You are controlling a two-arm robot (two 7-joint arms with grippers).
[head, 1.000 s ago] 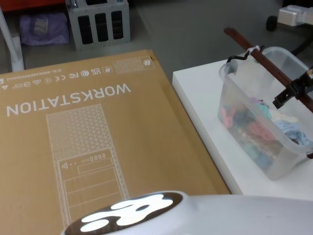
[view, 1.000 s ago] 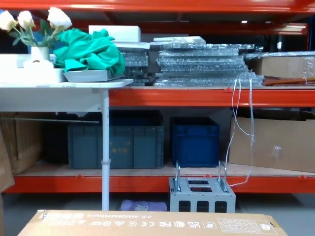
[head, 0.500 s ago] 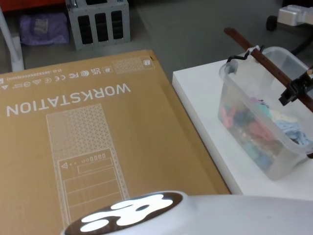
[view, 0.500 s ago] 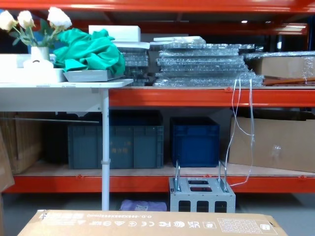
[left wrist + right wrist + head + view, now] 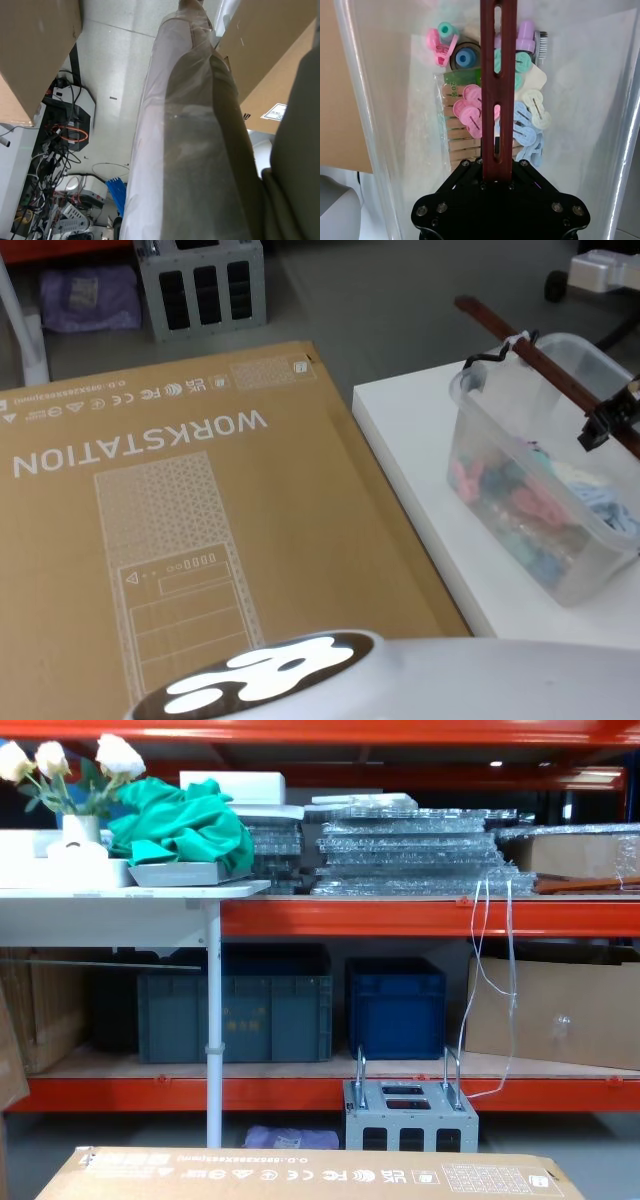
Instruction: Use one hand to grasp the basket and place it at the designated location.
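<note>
The basket (image 5: 530, 500), a translucent plastic tub holding coloured clothes pegs (image 5: 470, 112), stands on the white table (image 5: 420, 450) at the right of the head view. Its long red-brown handle (image 5: 540, 365) runs over the opening, tied on with a white zip tie and a black loop at the far end. My right gripper (image 5: 603, 425) is black and is shut on this handle near the right edge of the head view. From the right wrist view, the handle (image 5: 498, 90) runs straight out of the gripper (image 5: 497, 175) above the pegs.
A large cardboard box (image 5: 180, 500) printed WORKSTATION lies left of the table, its top edge also in the chest view (image 5: 300, 1172). A grey metal frame (image 5: 200, 285) stands on the floor beyond it. Red shelving with blue crates (image 5: 395, 1005) fills the background.
My right gripper has shifted a little up and to the right with the handle in it. The basket has moved slightly with it and the pegs inside have shifted.
</note>
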